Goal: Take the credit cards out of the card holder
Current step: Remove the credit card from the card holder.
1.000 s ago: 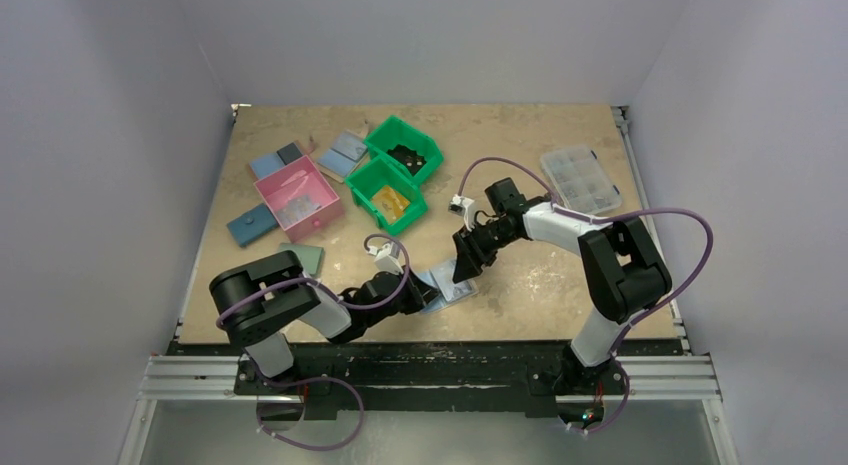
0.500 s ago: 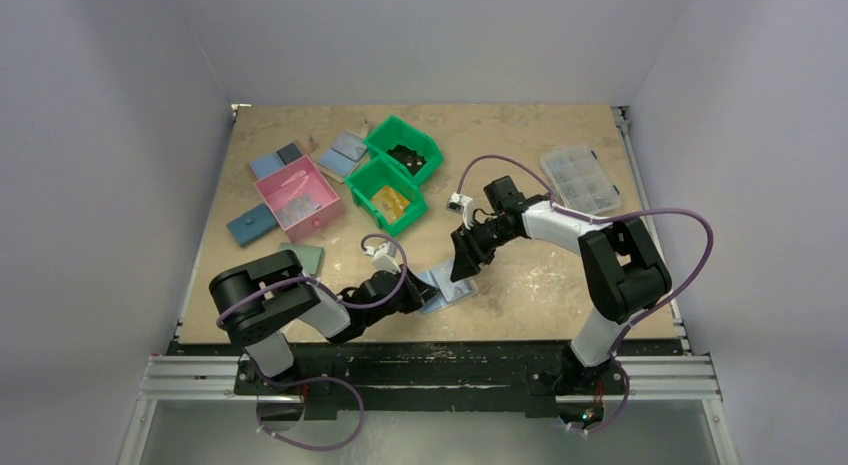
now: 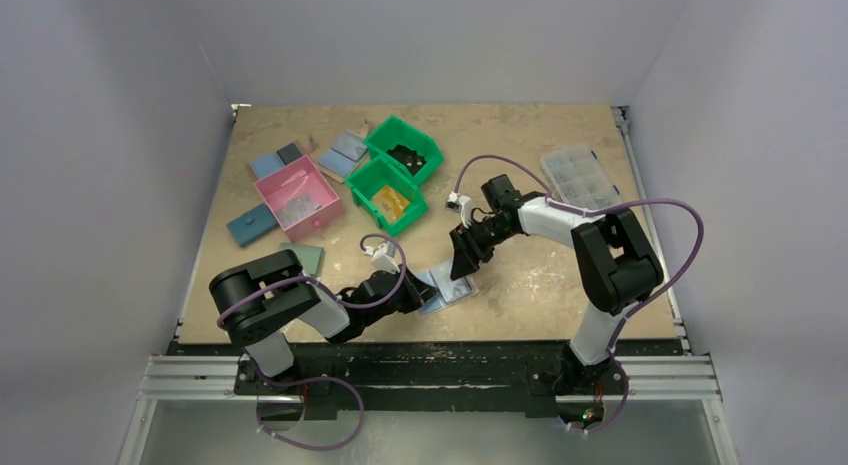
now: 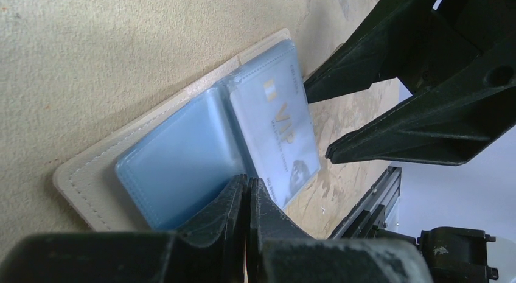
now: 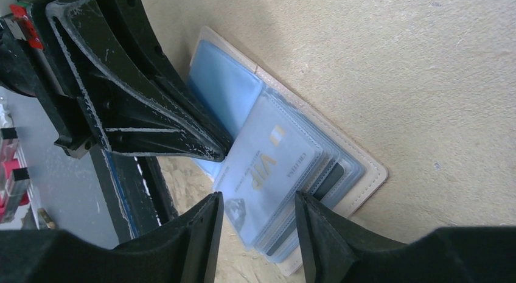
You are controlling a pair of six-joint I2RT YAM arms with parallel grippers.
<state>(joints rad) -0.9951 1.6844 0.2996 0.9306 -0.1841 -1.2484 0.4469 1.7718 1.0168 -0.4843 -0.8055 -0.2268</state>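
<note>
Card holder (image 4: 176, 167) lies open near the table's (image 3: 530, 275) front edge, our left gripper (image 4: 246, 198) closed, pressing its fold. Beyond, our right gripper (image 5: 258, 204), half open and empty, straddles the thin, stiff, slippery credit cards (image 4: 277, 131); we'd pinch their protruding edge.

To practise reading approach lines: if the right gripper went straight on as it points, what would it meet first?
Most likely the VIP card, topmost in the open card holder: the right gripper aims its open jaws at the card's end, though depth is unclear.
</note>
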